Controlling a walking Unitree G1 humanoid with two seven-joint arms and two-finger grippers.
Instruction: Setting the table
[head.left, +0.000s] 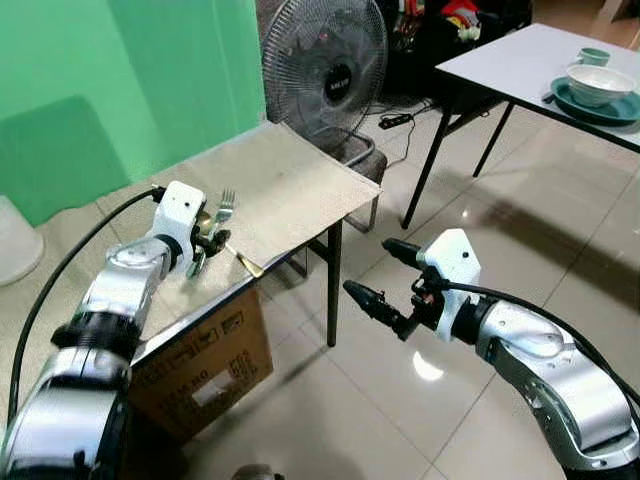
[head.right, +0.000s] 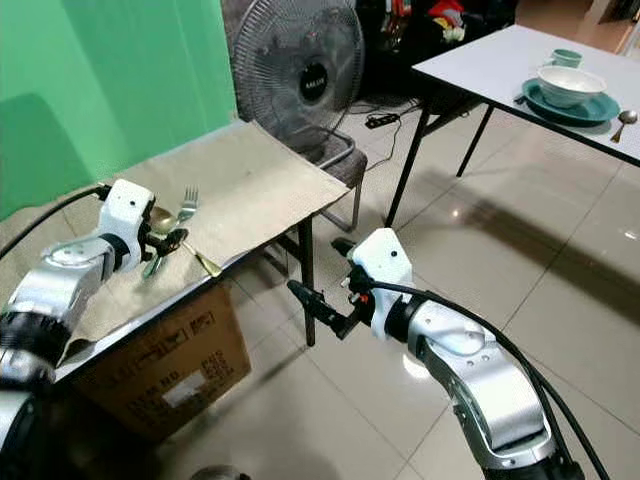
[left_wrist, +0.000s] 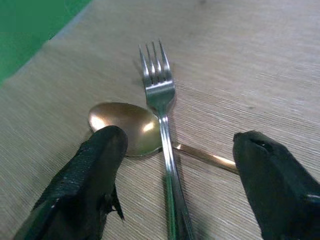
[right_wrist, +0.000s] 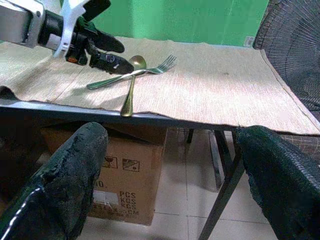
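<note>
My left hand (left_wrist: 172, 165) hovers wide open astride the fork (left_wrist: 162, 130), which lies crossed over the spoon (left_wrist: 127, 127) on the cloth-covered worktop (head.left: 290, 180). I'd lower until both fingers flank only the fork's handle, then close gently. My right hand (head.left: 385, 280) waits open over the floor.

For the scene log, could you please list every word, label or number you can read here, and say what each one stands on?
"PCS" twice, one line above the other: side of the cardboard box under the table.
A third line below: looks like "KGS", too blurred to be sure.
Handling pictograms on the box: symbols only, no words.
Badge at the hub of the fan: light lettering, too small to read.
</note>
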